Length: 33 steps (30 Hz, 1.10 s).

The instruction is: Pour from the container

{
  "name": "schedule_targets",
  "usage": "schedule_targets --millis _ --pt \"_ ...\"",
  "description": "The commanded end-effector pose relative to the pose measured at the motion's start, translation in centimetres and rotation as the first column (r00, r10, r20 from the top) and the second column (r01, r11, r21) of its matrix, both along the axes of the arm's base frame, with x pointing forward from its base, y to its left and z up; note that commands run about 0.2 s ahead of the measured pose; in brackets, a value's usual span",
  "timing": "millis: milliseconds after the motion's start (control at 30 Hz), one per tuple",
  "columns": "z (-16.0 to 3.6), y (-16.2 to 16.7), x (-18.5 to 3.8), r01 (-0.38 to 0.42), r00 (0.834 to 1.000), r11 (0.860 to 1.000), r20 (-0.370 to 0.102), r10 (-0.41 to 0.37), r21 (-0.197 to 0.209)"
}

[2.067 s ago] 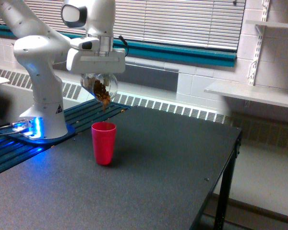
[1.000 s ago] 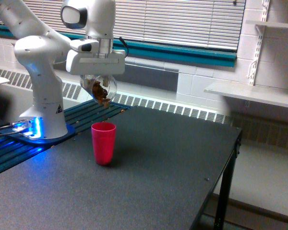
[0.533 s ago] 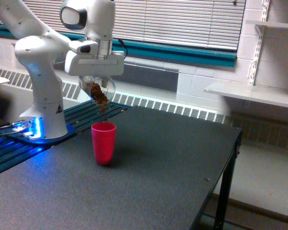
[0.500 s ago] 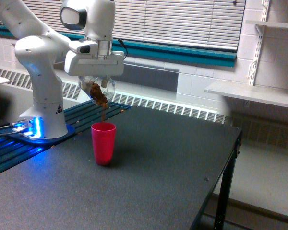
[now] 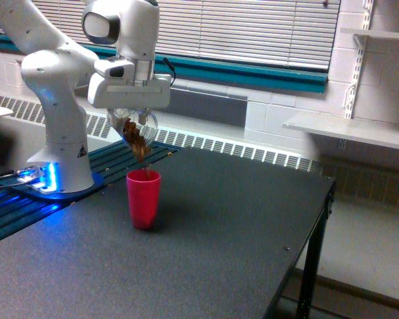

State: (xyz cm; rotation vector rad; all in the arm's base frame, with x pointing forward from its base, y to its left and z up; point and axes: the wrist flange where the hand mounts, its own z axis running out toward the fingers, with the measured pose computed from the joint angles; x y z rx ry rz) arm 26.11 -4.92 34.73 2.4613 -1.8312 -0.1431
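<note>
Exterior view | one end effector [image 5: 134, 118] clamped on one tilted clear glass mug [image 5: 137, 128]; brown granules [image 5: 137, 141] spilling | one red plastic cup [image 5: 143, 199] below, upright on dark surface [image 5: 219, 232]

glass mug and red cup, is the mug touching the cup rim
Apart. The exterior view shows the tilted glass mug held above the red cup, with a clear gap that only the falling brown granules bridge.

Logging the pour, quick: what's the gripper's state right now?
Gripper: shut on the small clear glass mug, tilted, brown granules falling toward the red plastic cup.
</note>
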Motion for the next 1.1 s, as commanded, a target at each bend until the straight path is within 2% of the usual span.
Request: schedule_targets --millis 33,267,467,633,1100 --pt "-1.7 0.4 -0.8 -0.001 0.999 1.000 -0.049 0.001 -0.002" --pt "-2.0 0.4 -0.8 -0.005 0.998 1.000 -0.056 0.005 0.002" --pt "-1.1 -0.6 -0.7 -0.089 0.996 0.995 -0.008 0.089 -0.035" --pt "-0.4 -0.5 -0.9 -0.109 0.994 0.993 0.010 0.110 -0.051" --pt "-1.3 0.0 -1.1 -0.076 0.997 0.997 -0.031 0.075 -0.028"
